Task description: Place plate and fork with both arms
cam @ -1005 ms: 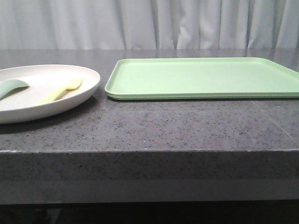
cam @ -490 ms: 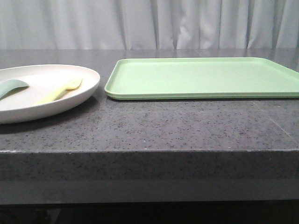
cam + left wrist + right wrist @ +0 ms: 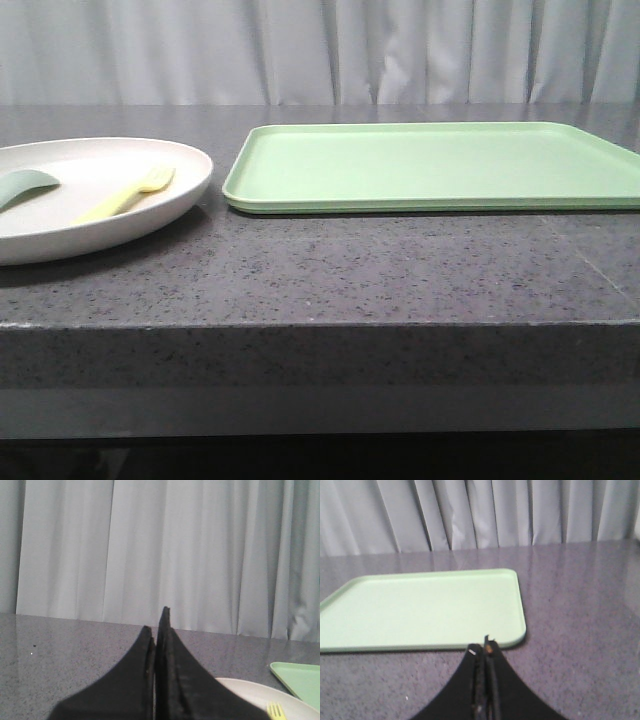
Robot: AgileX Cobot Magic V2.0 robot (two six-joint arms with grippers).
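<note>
Off-white plate carries the fork; only wrist views show the left gripper and right gripper, fingers pressed together, over speckled counter, grey curtain behind.

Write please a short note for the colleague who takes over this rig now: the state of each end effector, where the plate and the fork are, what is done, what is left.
Left end effector: shut, holding nothing, raised in front of the plate.
Right end effector: shut, holding nothing, near the tray's corner.
Plate: on the table, left of the green tray, with a small gap between them.
Fork: lying in the plate, beside a teal spoon.
Done: nothing visible; the tray holds nothing.
Left: probably grasp plate and fork and place them, likely on the tray.
</note>
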